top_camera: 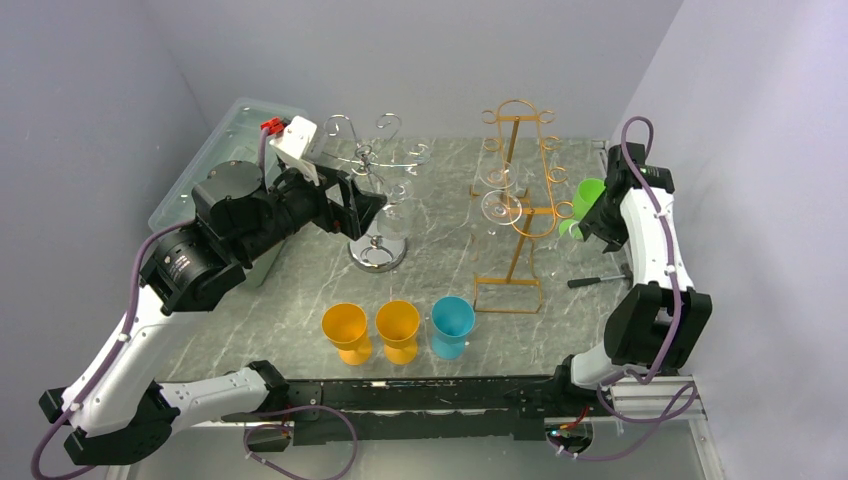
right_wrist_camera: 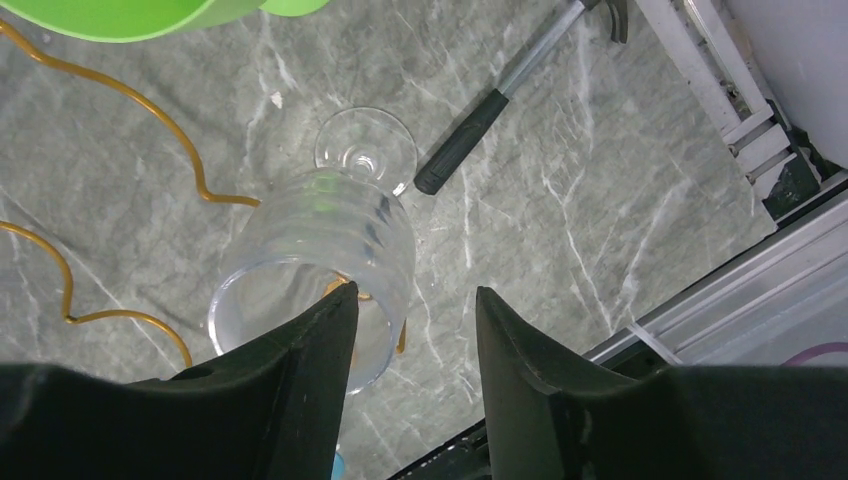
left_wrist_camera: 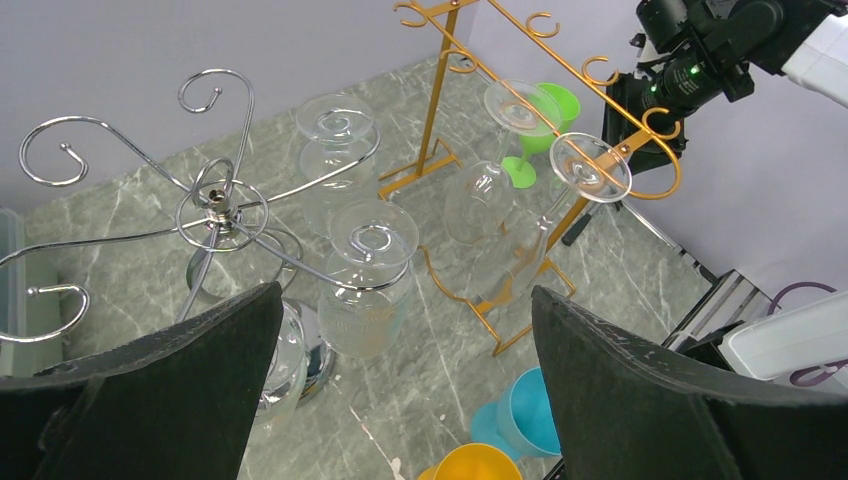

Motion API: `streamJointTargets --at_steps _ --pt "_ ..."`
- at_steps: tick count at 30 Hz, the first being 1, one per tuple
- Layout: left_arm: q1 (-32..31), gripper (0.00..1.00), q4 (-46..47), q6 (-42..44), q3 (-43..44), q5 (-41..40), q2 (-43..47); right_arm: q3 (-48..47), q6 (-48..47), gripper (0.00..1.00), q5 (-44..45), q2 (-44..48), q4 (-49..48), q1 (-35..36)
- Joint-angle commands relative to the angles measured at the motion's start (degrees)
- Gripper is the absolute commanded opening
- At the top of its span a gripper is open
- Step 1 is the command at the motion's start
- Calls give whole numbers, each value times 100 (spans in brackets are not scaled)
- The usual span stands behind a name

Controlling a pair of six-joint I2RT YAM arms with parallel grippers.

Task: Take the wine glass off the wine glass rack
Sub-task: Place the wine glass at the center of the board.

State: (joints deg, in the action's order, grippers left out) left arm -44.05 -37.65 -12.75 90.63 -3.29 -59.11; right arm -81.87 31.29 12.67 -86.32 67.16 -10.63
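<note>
Glass, clear and ribbed, off its hanger: the wine glass (right_wrist_camera: 320, 250) appeared in the right wrist view mouth-up over the marbled desk (top_camera: 440, 250), its foot low beside the handle of a hammer (right_wrist_camera: 480, 130), with wire of the gold rack (top_camera: 520, 250) curling just beside the bowl; whether the foot sat flat on the desk could not be told. The right end effector (right_wrist_camera: 415, 295) hung above it with its jaws apart and bare desk showing between them, clamped on nothing; one finger (right_wrist_camera: 300, 400) overlapped the rim of the bowl, touching or only close, the view did not say. Across the desk the left end effector (left_wrist_camera: 405, 292) was spread wide and empty, facing the chrome rack (left_wrist_camera: 218, 195), where other glasses (left_wrist_camera: 370, 290) hung bowl-down from the wire arms.

The danger, on this evidence, lay in the retreat; a finger that near the rim could catch it as the arm lifted away and tip the glass onto the hammer or against the gold wire; a foot not fully settled would make that easier. On the other side, wide jaws pushed in among thin chrome arms could set the hanging glasses swinging into one another.
</note>
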Motion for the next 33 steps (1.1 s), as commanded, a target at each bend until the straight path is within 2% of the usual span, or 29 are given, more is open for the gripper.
streamJointTargets --at_steps 1,14,19,23,26,29,33 --pt "28 100 126 36 8 4 47 -331 15 50 3 272 107 -18" --pt "30 100 72 -7 197 -17 -114 -1044 107 62 259 862 422 -18" --pt "28 99 70 -63 314 -46 -241 -1864 99 68 282 1004 550 -18" --pt "32 99 56 -82 397 -113 -333 -3040 28 72 66 903 765 84" --pt "34 99 20 -60 434 -179 -399 -3870 -30 74 -37 744 957 456" --pt "30 99 -50 -52 473 -280 -464 -4491 -52 77 216 565 1095 1343" --pt "34 100 -79 -75 519 -376 -525 -4576 -102 80 292 466 945 2502"
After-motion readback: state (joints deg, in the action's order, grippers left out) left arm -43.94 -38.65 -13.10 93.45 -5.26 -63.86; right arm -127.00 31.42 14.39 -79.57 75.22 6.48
